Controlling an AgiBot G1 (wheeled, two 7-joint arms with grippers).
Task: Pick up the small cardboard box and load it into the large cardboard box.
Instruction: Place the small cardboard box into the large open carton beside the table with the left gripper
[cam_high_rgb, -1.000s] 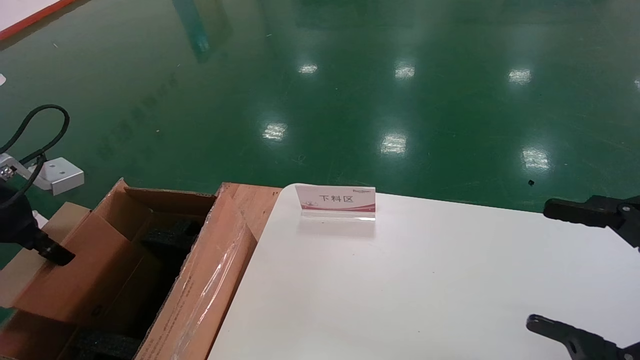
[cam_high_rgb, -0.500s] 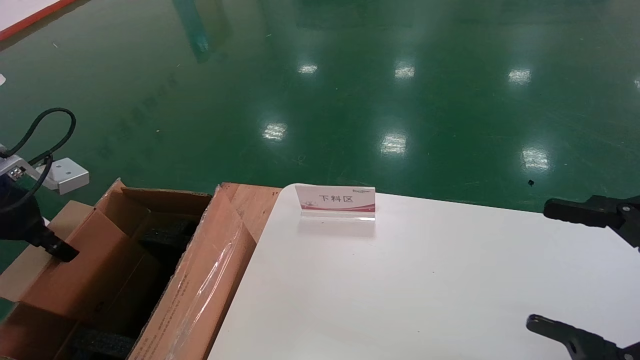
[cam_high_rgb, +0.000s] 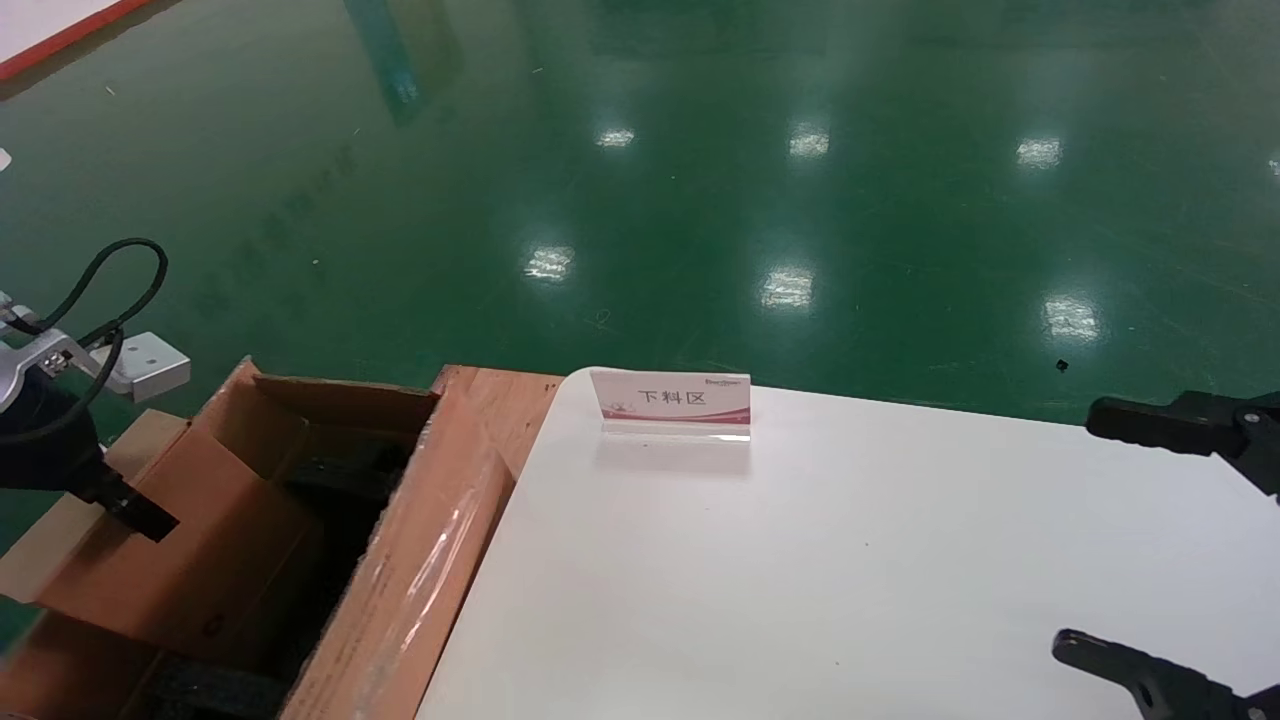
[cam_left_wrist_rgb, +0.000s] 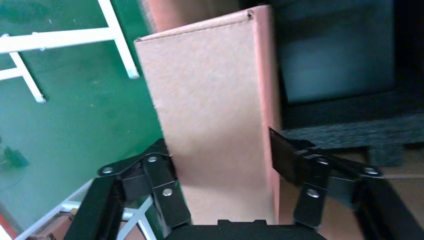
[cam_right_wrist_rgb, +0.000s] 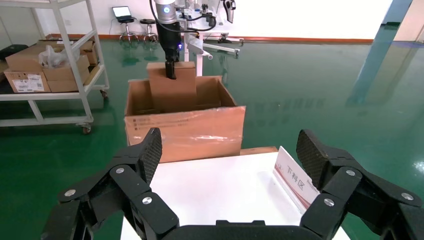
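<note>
Hovering at the near right edge of the white table (cam_high_rgb: 850, 580), the right gripper (cam_high_rgb: 1170, 545) is idle with its fingers spread wide apart and nothing between them. Farther along the tabletop, near its far edge, stands a small sign holder (cam_high_rgb: 673, 404) with red-and-white printing. Off the table's left side sits the large cardboard box (cam_high_rgb: 400, 560), its taped flap (cam_right_wrist_rgb: 185, 131) lying against the table edge and black foam blocks (cam_high_rgb: 345, 480) showing in its dark interior. The left gripper (cam_high_rgb: 135, 515) is above that carton's outer side, clamped on the small cardboard box (cam_high_rgb: 190, 540); the left wrist view shows the fingers (cam_left_wrist_rgb: 162, 185) pressed on two opposite sides of it, with the broad tan face between them. The small cardboard box (cam_left_wrist_rgb: 215, 130) stands on end, its lower part already down inside the big carton's opening while its upper part rises above the rim, as the right wrist view shows from across the table (cam_right_wrist_rgb: 172, 90). Beyond the cartons spreads a glossy green floor (cam_high_rgb: 700, 180), and a white shelving rack (cam_right_wrist_rgb: 55, 65) loaded with more boxes stands far behind.
</note>
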